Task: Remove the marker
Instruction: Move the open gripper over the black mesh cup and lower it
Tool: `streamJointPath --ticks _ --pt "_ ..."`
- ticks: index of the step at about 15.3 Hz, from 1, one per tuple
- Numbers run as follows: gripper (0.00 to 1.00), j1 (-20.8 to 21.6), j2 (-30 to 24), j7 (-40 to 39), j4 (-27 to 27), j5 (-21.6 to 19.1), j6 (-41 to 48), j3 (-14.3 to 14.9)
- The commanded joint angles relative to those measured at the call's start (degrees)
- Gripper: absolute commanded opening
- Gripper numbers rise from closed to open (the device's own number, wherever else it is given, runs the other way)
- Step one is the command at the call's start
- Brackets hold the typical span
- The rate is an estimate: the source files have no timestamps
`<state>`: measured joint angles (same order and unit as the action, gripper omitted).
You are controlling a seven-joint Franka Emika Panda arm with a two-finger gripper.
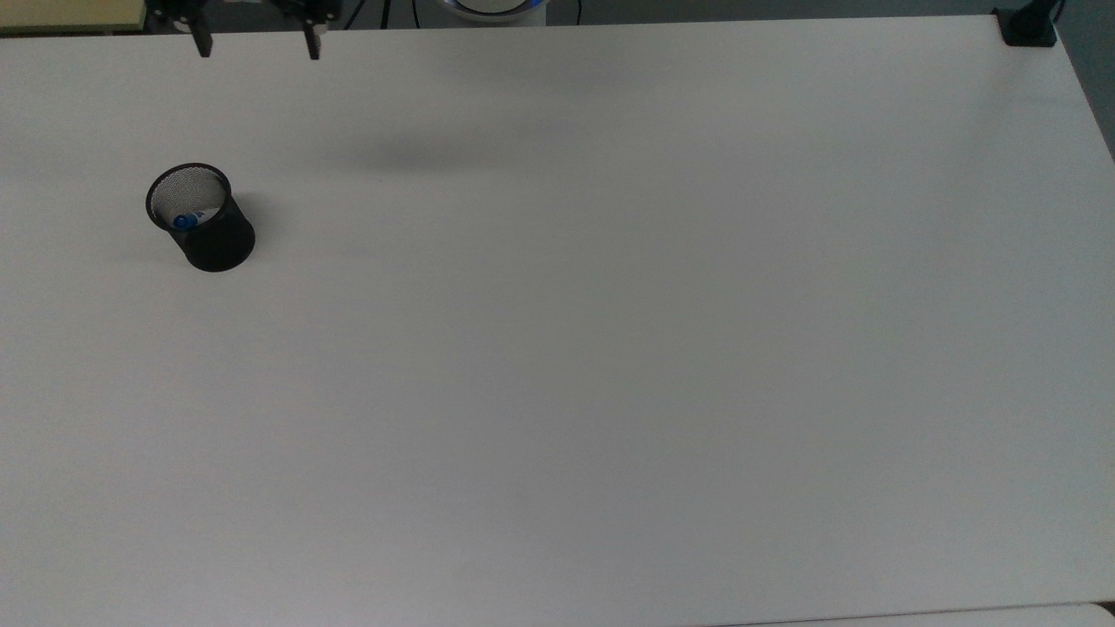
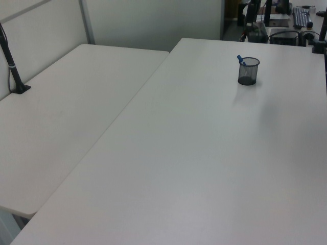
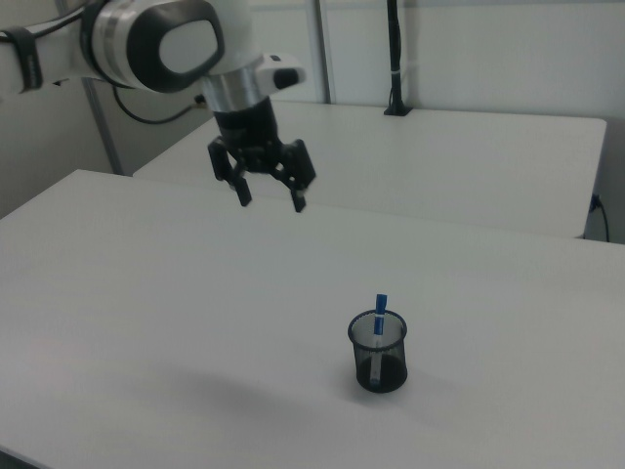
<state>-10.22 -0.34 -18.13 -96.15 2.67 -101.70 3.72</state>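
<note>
Blue-capped white marker (image 3: 380, 315) upright in mesh cup (image 3: 378, 353)

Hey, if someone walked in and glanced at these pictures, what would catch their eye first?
Likely the black mesh cup standing alone on the wide white table, with the blue-capped marker poking out above its rim. Next, the robot's gripper hanging open above the table, towards the right view's upper left, well away from the cup.
</note>
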Motion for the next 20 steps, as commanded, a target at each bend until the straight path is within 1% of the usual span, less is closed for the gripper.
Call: streamJointPath --ticks 1,4,6,10,17,19,20 --pt "1.00 -3.4 0.9 -7.1 -2.0 4.4 -2.3 0.2" --pt "1.00 -5.6 1.0 -7.1 -7.2 4.9 -12.8 0.8" --pt "1.00 -5.9 2.3 -7.2 -9.4 5.0 -17.5 1.6" --pt "1.00 -6.4 5.9 -6.5 -10.9 5.1 -24.7 1.8" --pt "1.00 -8.4 10.6 -5.8 -14.9 3.3 -38.7 1.8" --pt "0.97 -8.4 11.7 -5.7 -16.1 2.2 -41.6 1.8" --pt "0.93 -8.3 11.9 -5.7 -16.2 2.0 -42.8 1.8"
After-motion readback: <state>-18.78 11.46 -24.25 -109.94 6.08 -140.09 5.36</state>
